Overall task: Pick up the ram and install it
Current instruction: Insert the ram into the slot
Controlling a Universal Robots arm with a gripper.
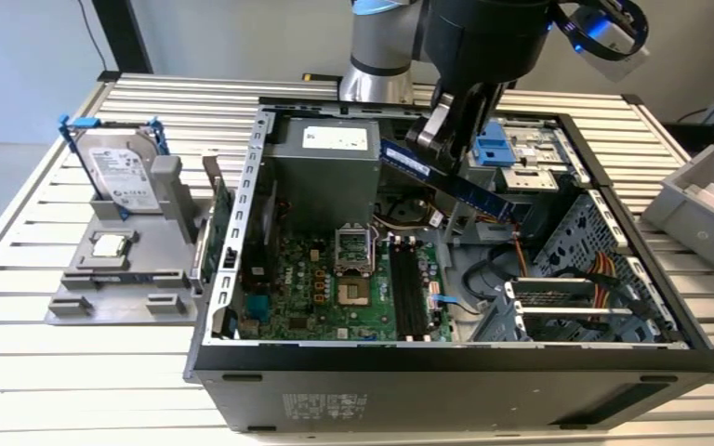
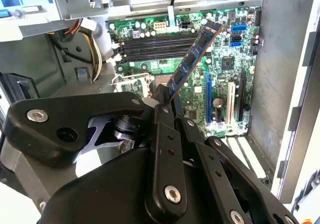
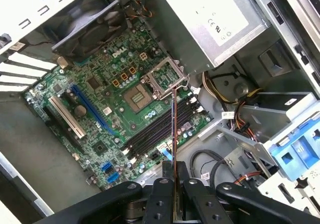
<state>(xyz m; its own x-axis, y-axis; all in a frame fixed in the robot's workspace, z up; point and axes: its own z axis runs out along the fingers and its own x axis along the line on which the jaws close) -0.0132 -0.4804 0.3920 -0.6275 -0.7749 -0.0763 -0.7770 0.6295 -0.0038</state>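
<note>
My gripper [image 1: 439, 137], clamped on the middle of the ram [image 1: 456, 184], holds it tilted above the open computer case [image 1: 456, 353], the black memory slots [image 1: 407, 288] lying at about seven o'clock from it in the exterior view, presumably so its edge can meet them.

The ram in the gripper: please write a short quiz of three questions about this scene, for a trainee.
1. True or false: the gripper holds the ram tilted above the motherboard.
2. Relative to the computer case, the hard drive stands: A inside; B outside, at the exterior view's left; C on top.
3. What colour are the long memory slots?
Key: 1 true; 2 B; 3 black.
</note>
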